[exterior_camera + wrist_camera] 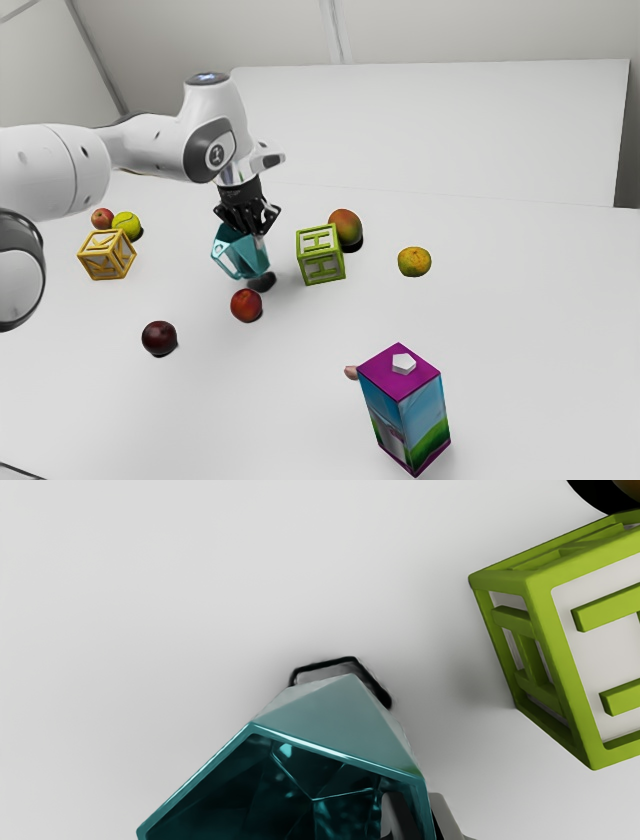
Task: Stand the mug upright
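Observation:
The black gripper (257,228) points down at the rim of the teal mug (240,254) in the exterior view. The mug leans, its opening upward toward the hand, with a dark shadow beside its base. In the wrist view the gripper (421,814) is shut on the wall of the mug (335,725), one finger inside the opening and the other outside. The faceted interior faces the camera. I cannot tell whether the base touches the table.
A green letter block (320,254) stands close to the mug, a mango (345,227) behind it. A red fruit (246,305) lies just in front of the mug. Further off are a dark fruit (159,338), yellow block (107,254), tennis ball (127,225), orange fruit (414,262) and carton (405,410).

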### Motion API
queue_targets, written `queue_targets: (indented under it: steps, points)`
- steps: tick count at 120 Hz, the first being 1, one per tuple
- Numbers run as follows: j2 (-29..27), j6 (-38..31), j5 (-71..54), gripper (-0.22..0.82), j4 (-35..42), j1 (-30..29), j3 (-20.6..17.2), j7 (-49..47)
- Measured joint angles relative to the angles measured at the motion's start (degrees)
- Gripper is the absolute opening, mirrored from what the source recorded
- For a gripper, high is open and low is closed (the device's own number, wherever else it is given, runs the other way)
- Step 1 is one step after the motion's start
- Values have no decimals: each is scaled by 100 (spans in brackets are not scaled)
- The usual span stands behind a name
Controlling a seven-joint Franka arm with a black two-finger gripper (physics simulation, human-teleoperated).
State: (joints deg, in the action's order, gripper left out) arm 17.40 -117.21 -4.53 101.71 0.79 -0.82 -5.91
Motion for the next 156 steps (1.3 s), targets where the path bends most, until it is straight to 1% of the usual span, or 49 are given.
queue_targets:
  steps: [60, 65, 69, 82, 89, 103, 113, 125, 156]
  points:
    - [146, 35, -240, -17, 0, 4, -13, -176]
    - [147, 50, -229, -14, 0, 7, -14, -180]
    - [148, 68, -217, -9, 0, 8, -16, -179]
    - [128, 111, -169, 16, 0, 7, -64, -176]
    - [78, 128, -154, 27, 0, 7, -112, -176]
    - [-142, 174, -129, 41, 30, 3, -199, -178]
    - [-355, 203, -107, 47, 169, 1, -253, -194]
    - [-622, 224, -94, 52, 331, 11, -352, -233]
    - [-974, 88, -164, 58, 298, -27, -422, -313]
